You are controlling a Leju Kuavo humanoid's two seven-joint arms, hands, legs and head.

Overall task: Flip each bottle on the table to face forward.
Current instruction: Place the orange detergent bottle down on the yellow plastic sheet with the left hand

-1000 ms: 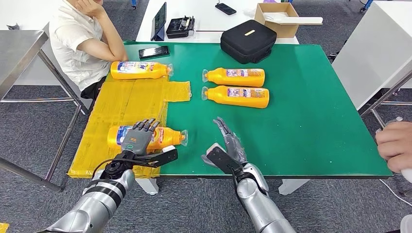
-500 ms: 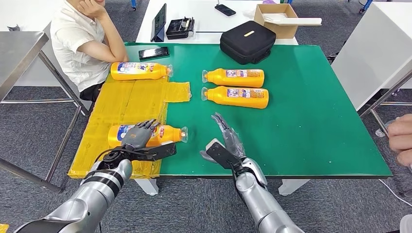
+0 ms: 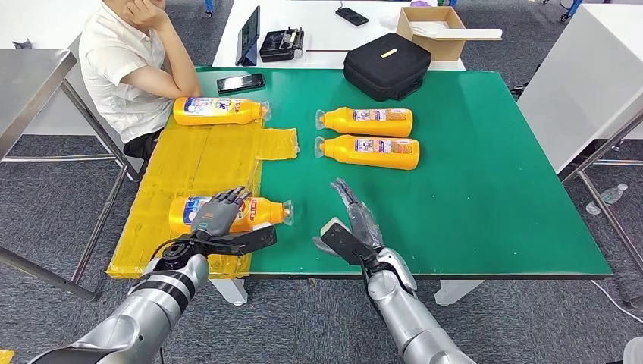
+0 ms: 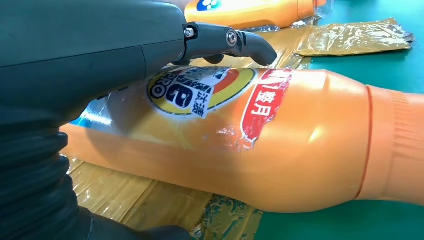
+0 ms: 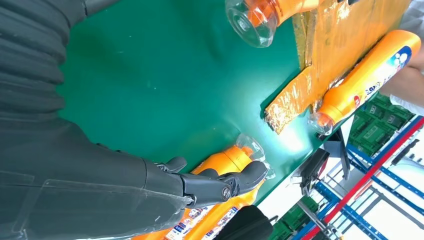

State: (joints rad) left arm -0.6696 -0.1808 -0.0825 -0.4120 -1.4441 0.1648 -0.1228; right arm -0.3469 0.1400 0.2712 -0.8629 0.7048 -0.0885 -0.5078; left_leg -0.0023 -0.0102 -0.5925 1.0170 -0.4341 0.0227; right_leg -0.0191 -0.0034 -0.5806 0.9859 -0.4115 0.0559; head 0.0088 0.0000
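the left hand (image 3: 214, 214) hovered just over the nearest bottle (image 3: 261, 212), fingers stretched above its label and not gripping it, the bottle on its side on the yellow taped patch (image 3: 199, 163) near the table's (image 3: 485, 189) front left corner, cap toward the right edge. the right hand (image 3: 352, 220) hovered over bare green near the front edge, fingers apart and holding nothing. a second bottle (image 3: 218, 110) lay near the back left corner beside a seated person (image 3: 129, 68), and two more bottles (image 3: 368, 135) lay side by side toward the middle, in front of a black case (image 3: 387, 64).
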